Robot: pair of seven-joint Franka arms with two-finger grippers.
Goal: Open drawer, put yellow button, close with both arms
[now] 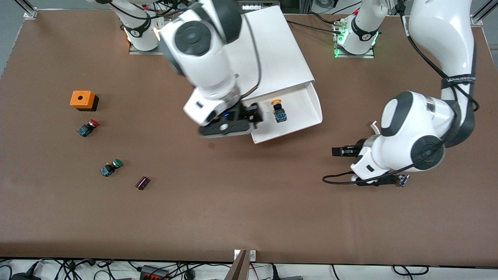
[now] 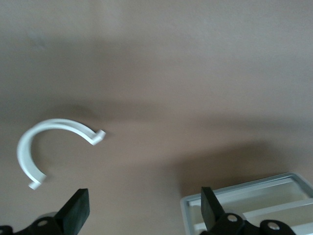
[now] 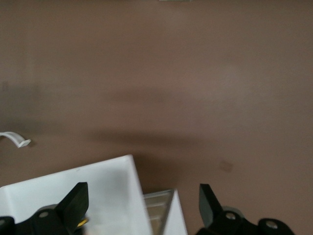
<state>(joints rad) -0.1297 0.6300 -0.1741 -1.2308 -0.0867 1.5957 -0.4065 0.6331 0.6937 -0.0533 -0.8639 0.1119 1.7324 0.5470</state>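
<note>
Yellow button (image 1: 277, 110) lies in the pulled-out drawer (image 1: 311, 111); above it I have the right gripper (image 1: 255, 116) spread apart and empty. The left gripper (image 1: 339, 151) has its fingers apart over the table toward its own end. If I push the drawer unevenly, I think it could skew and jam.

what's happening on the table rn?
The yellow button lies in the pulled-out top drawer of the white cabinet. The right pincer is open over the drawer's edge, holding nothing. The left pincer is open above the table toward its own end. The drawer isn't closed yet.
</note>
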